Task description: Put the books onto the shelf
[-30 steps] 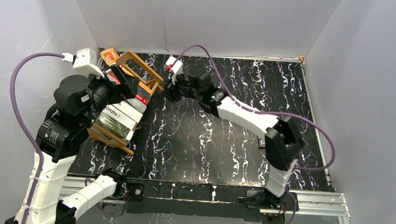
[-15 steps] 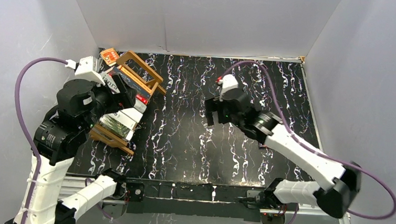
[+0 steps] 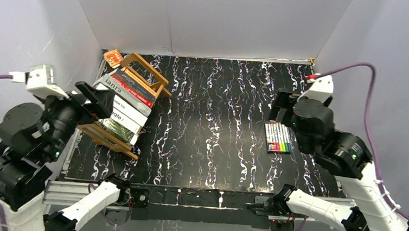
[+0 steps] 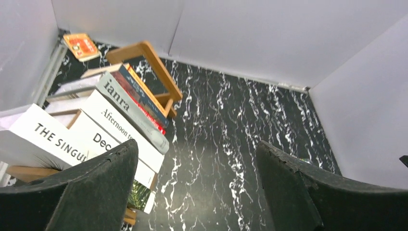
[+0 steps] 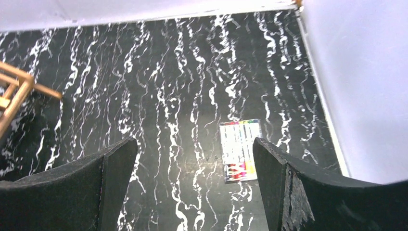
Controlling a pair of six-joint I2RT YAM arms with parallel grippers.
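Top external view: books (image 3: 123,100) stand packed in the shelf (image 3: 150,72), at 10 o'clock on the table (image 3: 212,127).
Book detail: spines face the table centre, all leaning; the white ones are at the near end, the red and dark ones at the far end.
Left gripper (image 4: 196,144): jaws spread wide, nothing held, raised at 8 o'clock of the shelf.
Right gripper (image 5: 195,140): jaws spread wide, empty, raised near the marker pack (image 3: 278,138) at 3 o'clock.
Orange card (image 3: 113,58): lies flat at 11 o'clock, just behind the shelf.

The table (image 3: 217,138) is seen from above; its shelf (image 3: 152,68) is shared with the left wrist view, the markers (image 3: 278,138) with the right.
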